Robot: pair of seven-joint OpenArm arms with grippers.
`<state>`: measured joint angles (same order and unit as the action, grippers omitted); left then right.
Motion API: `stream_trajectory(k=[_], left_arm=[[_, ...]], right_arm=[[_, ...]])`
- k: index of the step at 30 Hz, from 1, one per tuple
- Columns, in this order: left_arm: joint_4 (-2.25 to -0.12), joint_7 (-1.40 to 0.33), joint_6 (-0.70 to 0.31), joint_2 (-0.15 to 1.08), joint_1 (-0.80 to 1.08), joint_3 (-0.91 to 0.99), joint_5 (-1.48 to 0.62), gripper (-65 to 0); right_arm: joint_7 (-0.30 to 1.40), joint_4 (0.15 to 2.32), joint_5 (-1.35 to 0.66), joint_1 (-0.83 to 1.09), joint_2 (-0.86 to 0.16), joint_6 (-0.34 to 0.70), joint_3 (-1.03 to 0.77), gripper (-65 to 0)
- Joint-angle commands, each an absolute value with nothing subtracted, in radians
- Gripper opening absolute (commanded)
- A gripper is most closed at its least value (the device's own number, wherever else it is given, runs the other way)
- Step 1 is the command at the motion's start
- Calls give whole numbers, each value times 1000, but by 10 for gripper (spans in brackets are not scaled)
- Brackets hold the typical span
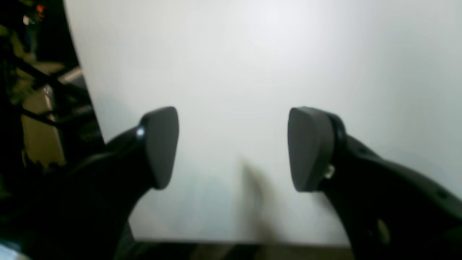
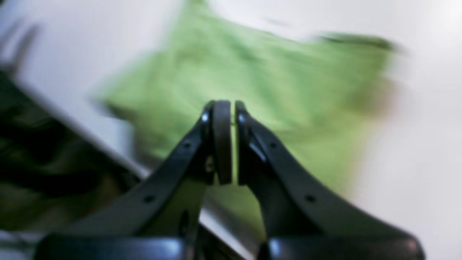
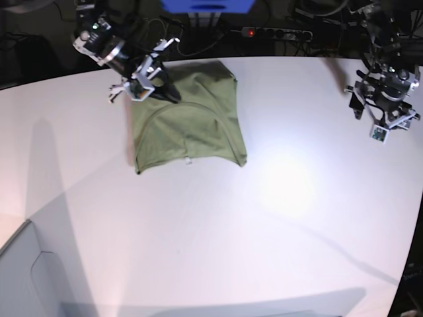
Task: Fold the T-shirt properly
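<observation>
Far side of table [image 3: 211, 218]: T-shirt [image 3: 188, 119], olive green, lies flat and partly folded into a rough rectangle, a small white tag [image 3: 188, 160] showing at its near edge.
Table: white, bare apart from the cloth; dark cables and a power strip [image 3: 274, 32] sit behind its far edge.
Right gripper [image 3: 168, 92]: over the T-shirt's far left corner in the base view, its dark tips well above the cloth, not touching it.
Right pincer: pads [image 2: 222, 142] together, only a sliver between them, nothing seen clamped; blurred green cloth fills the wrist view behind them.
Left gripper [image 1: 232, 148]: near the table's right edge in the base view, well apart from the T-shirt.
Left pincer: pads [image 1: 164, 146] wide apart over bare white table, nothing between them.
</observation>
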<state>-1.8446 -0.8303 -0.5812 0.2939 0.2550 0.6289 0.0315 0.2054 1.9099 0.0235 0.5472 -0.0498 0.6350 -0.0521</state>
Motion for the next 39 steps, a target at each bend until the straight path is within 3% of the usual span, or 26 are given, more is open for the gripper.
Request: stream_trajectory(k=[1, 6, 14, 23, 31, 39], left_arm=[[-1862, -820, -576, 292, 260, 654, 36, -199], [-1862, -820, -576, 246, 291, 748, 36, -199], [-1862, -820, -576, 229, 369, 809, 36, -199], [-1862, -820, -578, 197, 395, 880, 36, -199], [-1862, -819, -578, 196, 423, 881, 36, -199], [-1862, -811, -578, 182, 450, 881, 36, -199]], right_arm=[[180, 1929, 7, 545, -56, 645, -16, -649], [179, 1862, 10, 478, -58, 641, 162, -649], [170, 1685, 10, 403, -58, 641, 242, -649], [168, 1609, 8, 383, -58, 641, 254, -649], [180, 1791, 8, 409, -101, 639, 245, -649], [163, 1586, 5, 349, -87, 639, 251, -649]])
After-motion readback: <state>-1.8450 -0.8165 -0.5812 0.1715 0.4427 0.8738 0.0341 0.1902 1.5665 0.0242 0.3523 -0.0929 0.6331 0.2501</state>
